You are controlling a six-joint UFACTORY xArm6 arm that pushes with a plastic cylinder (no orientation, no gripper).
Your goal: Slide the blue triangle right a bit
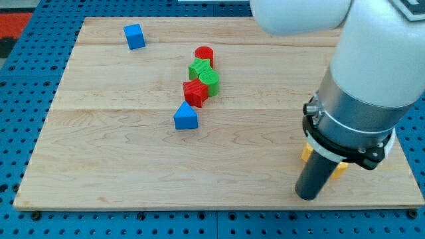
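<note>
Wide bare tabletop (119, 166) between my tip (307, 196) at the view's lower right and the blue triangle (186, 117). Open wood left of and below the triangle. Blocked at its upper right: red star-shaped block (195, 93) just beside it, then green blocks (204, 73) and red cylinder (204, 54) chained upward. Blue cube (134, 36) well apart, top left. Yellow block (307, 154) tucked behind the rod.
</note>
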